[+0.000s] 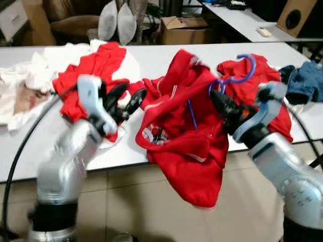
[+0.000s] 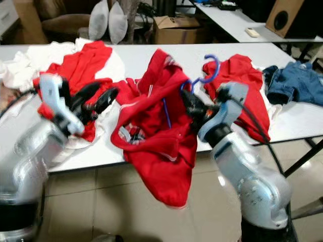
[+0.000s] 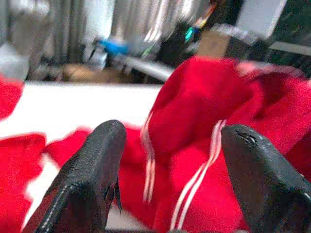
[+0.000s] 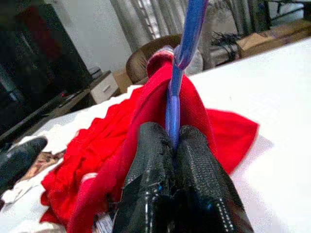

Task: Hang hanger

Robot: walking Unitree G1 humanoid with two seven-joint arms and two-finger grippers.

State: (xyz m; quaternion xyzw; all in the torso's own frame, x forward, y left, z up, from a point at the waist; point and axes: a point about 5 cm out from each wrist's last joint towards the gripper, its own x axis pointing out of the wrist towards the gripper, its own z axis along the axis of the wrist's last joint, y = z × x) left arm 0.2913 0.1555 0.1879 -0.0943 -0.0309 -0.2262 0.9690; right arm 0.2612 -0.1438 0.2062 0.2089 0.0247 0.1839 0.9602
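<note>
Left pincer [image 1: 126, 98] up over the near part of the white counter [image 1: 166, 58], fingers spread wide with nothing between them, tips pointing toward the red jersey [image 1: 186, 146]. Behind it on the counter lies a heap of white cloth [image 1: 20, 85], and beside that a rumpled red garment [image 1: 93, 68]. In the left wrist view the two black fingers [image 3: 92, 170] stand well apart, and the jersey's white stripes show in the gap beyond them.

Now to the middle: the red jersey is lifted off the counter, and its lower half drapes over the front edge toward the tiled floor [image 1: 131, 201]. A blue hanger [image 1: 237, 75] carries it, one thin blue bar showing against the fabric and the hook curling up above the collar.

On to the right pincer [image 1: 218, 101]: pressed together, pinching the blue hanger just under the hook. The right wrist view shows the blue stem rising straight out from between the closed fingers [image 4: 150, 179]. Behind that arm another red garment [image 1: 252, 80] lies flat on the counter, and further right a blue denim piece [image 1: 305, 80] rests near the counter's end.
</note>
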